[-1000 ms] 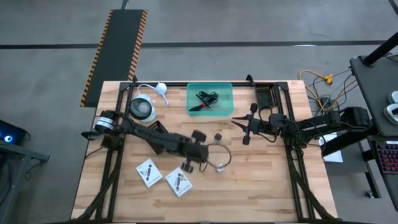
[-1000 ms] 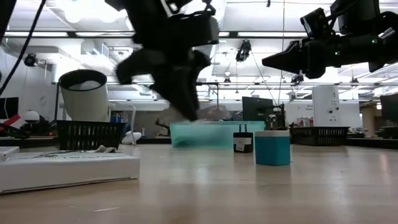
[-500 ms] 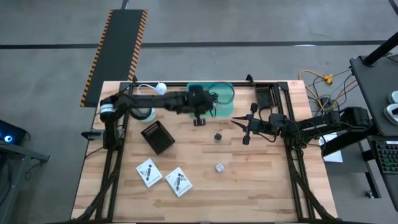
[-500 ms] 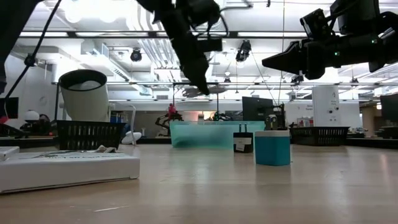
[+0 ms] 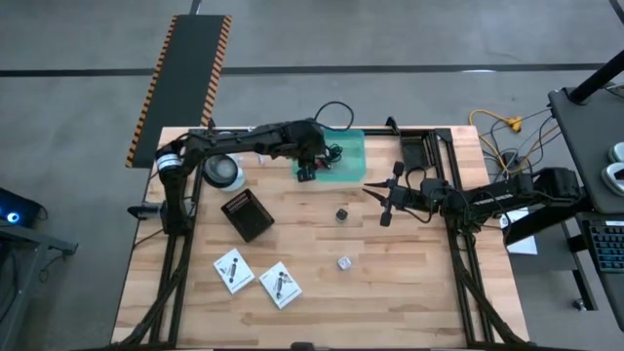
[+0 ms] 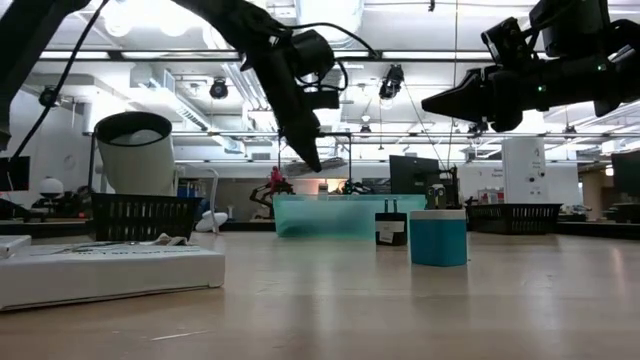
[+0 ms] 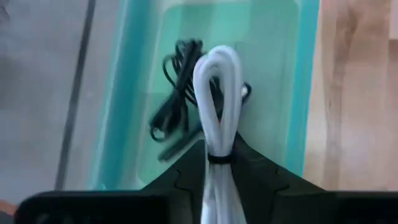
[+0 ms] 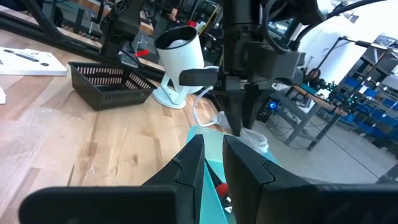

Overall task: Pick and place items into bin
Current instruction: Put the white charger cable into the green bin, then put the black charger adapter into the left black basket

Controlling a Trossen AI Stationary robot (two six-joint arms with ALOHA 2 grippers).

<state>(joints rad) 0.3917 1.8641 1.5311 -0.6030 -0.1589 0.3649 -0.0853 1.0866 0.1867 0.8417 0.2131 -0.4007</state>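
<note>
My left gripper (image 5: 310, 172) hangs above the left part of the teal bin (image 5: 349, 164), shut on a white looped cable (image 7: 217, 81). In the low view the gripper (image 6: 305, 158) is well above the bin (image 6: 340, 215). A black cable (image 7: 180, 93) and a dark stick lie inside the bin. Two white packets (image 5: 233, 270) (image 5: 281, 284), a dark bit (image 5: 342, 214) and a silvery bit (image 5: 344, 262) lie on the table. My right gripper (image 5: 369, 189) is shut and empty, raised right of the bin. My left gripper pinches the white cable between its two fingers at its bundled end, by the black band (image 7: 219, 159). The fingers point down, slanting from above. The cable's loop (image 7: 214, 62) sticks out past the fingertips, lifted clear above the bin.
A black square box (image 5: 247, 214) lies left of the middle. A white round device (image 5: 223, 171) with a cord (image 5: 244, 137) stands at the far left. In the low view a teal cube (image 6: 438, 237) stands on the table.
My left gripper has lifted the white cable from the middle of the table and swung it toward the far edge, to above the bin's left part. The cable has hung clear of the table all the way.
</note>
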